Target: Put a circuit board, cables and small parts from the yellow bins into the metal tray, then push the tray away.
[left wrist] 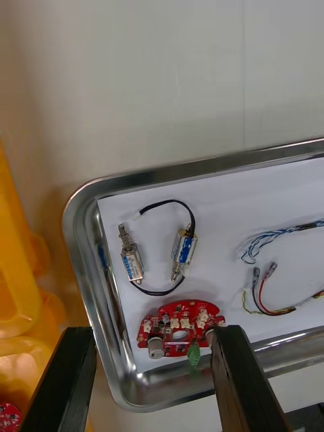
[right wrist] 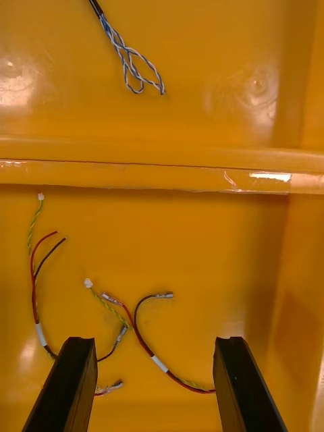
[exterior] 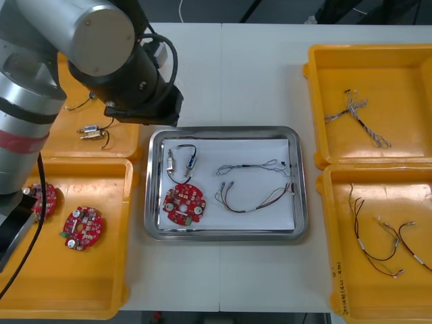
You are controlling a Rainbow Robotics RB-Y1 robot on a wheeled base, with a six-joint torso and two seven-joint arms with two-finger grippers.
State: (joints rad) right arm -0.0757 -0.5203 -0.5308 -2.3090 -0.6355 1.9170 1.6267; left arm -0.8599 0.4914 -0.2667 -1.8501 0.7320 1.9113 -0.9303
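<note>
Since the metal tray (exterior: 223, 130) already holds a red circuit board (exterior: 183, 204), two small metal parts (exterior: 181, 160) on a black cable, a blue and white cable (exterior: 253, 167) and a red and yellow cable (exterior: 253, 200), I think the filling is done; what is left is the push. The tray lies in the middle of the table (exterior: 223, 74), between the yellow bins (exterior: 378, 290).

To push well, I would go down to the near rim (not onto the board), press flat and slide slowly and straight, so nothing jumps out.

The left arm (exterior: 128, 67) reaches over the tray's left side; the left gripper (left wrist: 152, 332) hangs above it, fingers wide apart, holding nothing. The right gripper (right wrist: 154, 341) waits over a bin of cables, also spread and empty.
</note>
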